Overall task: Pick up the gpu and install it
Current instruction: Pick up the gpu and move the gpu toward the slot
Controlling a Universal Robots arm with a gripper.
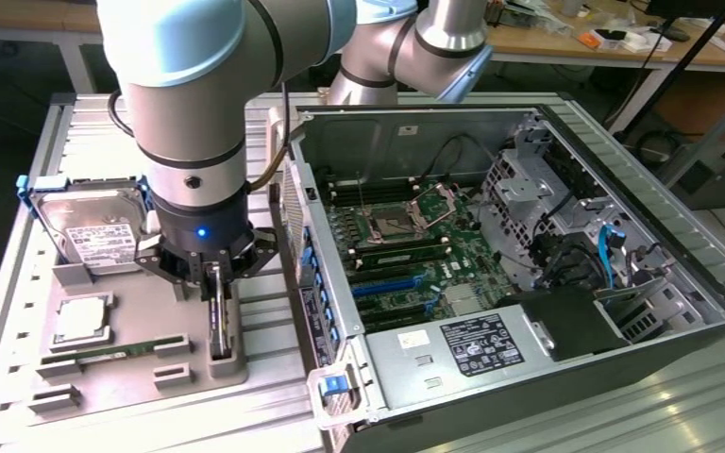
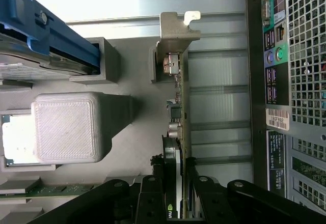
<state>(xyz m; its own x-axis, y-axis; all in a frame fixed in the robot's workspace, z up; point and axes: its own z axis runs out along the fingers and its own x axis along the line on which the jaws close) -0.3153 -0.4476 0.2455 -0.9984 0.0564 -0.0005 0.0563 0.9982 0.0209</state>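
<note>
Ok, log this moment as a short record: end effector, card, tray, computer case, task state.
end effector: closed on the upper edge of the graphics card
graphics card: standing on edge in a slot of the grey tray, metal bracket at one end
tray: also holds a hard drive in a blue frame, a memory stick and a processor chip
computer case: open, lying on its side, at the exterior view's right of the tray, motherboard exposed
task state: card gripped, not yet in the case
</note>
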